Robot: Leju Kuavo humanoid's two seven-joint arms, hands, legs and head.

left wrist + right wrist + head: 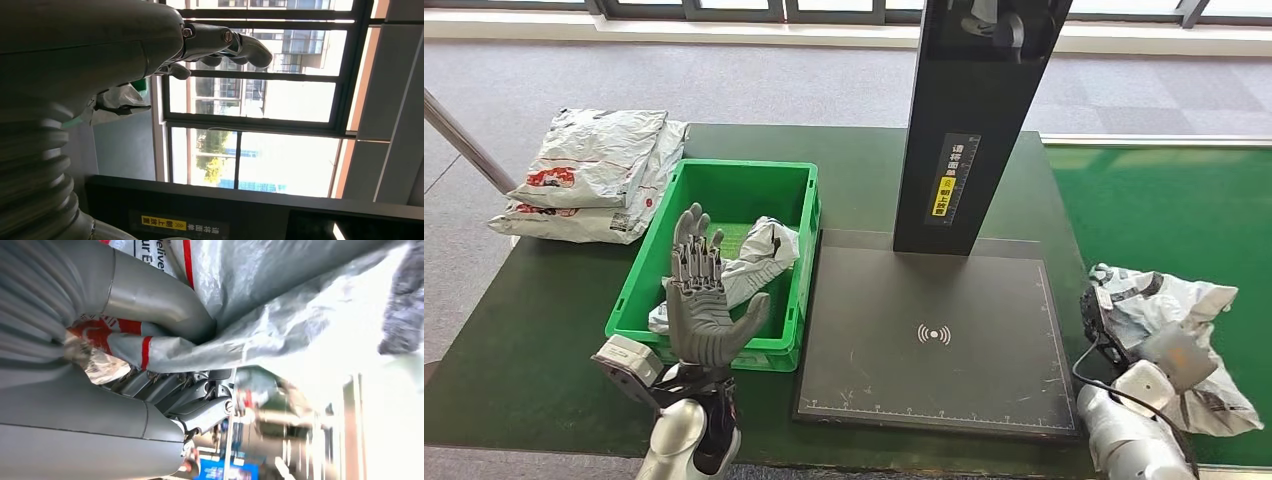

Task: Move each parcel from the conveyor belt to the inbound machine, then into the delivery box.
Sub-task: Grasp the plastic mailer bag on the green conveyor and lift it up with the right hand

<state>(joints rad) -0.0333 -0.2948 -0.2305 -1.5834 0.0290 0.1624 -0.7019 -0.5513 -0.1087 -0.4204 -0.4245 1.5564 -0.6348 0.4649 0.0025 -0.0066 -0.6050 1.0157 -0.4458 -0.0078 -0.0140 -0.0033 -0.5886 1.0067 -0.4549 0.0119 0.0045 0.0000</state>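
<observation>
The left robot hand (704, 300) stands upright above the near wall of the green plastic crate (796, 262), palm toward the camera, fingers apart and holding nothing. In the left wrist view its fingers (240, 45) curl loosely against bright windows.

The right robot hand (1124, 325) is at the right edge of the dark counter (534, 330), pressed into a crumpled grey-white plastic mailer parcel (1184, 300) that it holds up above the green conveyor belt (1164, 210). In the right wrist view the thumb (150, 295) and the darker fingers (200, 405) are closed on a fold of that parcel's film (280, 325), which bears red stripes.

Inside the crate lies another crumpled grey-white parcel (759, 260), resting against the floor of the box just behind the left robot hand. Left of the crate, on the far left part of the counter, sits a stack of flat white mailer bags with red printing (594, 175).

Between crate and belt lies a flat black scanning pad (934, 335) with a white wireless symbol at its middle, and from its far edge rises a tall black post (969, 120) carrying a yellow-and-white label.

The counter is dark green and matt. Around it the floor is grey carpet tile (754, 85), and a row of window frames runs along the far wall.
</observation>
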